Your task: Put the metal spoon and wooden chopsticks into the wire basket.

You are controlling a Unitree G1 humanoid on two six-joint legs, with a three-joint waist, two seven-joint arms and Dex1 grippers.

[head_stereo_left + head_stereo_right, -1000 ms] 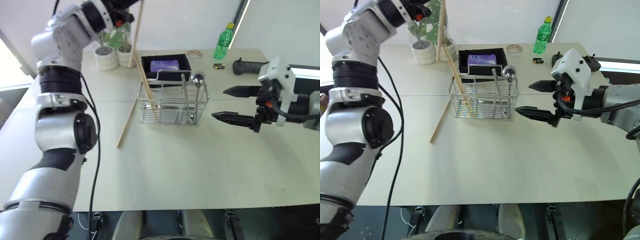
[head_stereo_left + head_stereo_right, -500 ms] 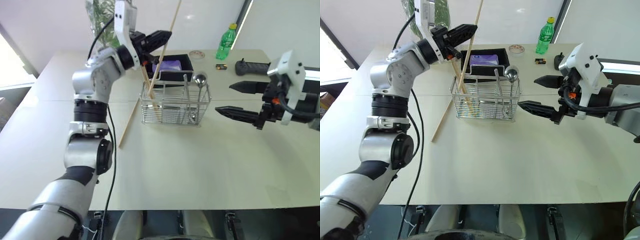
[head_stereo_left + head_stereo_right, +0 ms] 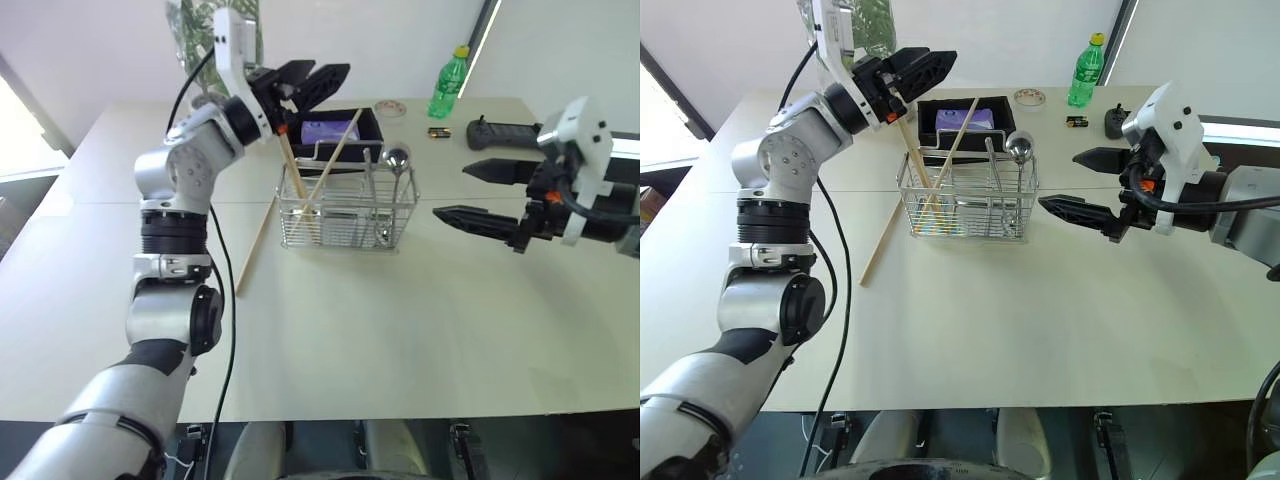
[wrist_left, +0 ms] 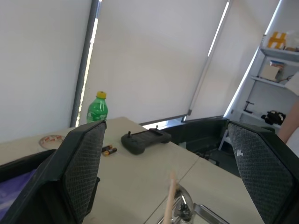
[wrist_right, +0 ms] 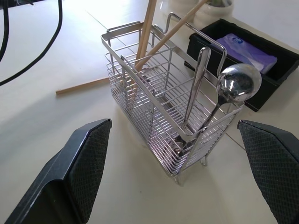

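Note:
The wire basket (image 3: 350, 215) stands mid-table. Three wooden chopsticks lean inside it, two steep (image 3: 290, 165), the other slanting to the right (image 3: 337, 158). A fourth chopstick (image 3: 255, 248) lies on the table against the basket's left side. The metal spoon (image 3: 398, 157) stands in the basket's right end, bowl up, beside another metal handle (image 5: 198, 77). My left gripper (image 3: 330, 68) hovers open above the basket's left rear, holding nothing. To the basket's right, my right gripper (image 3: 451, 191) is open and empty, pointing at it.
Behind the basket sits a black tray (image 3: 372, 121) with a purple packet (image 3: 330, 130). A green bottle (image 3: 446, 85), a small round dish (image 3: 390, 108), batteries (image 3: 438, 131) and a black controller (image 3: 500, 132) are at the back right. Plant leaves (image 3: 190, 20) rise behind my left arm.
My left gripper opened and let go of the chopstick, which dropped and now slants rightward in the basket. The left hand sank a little. The right gripper stayed put.

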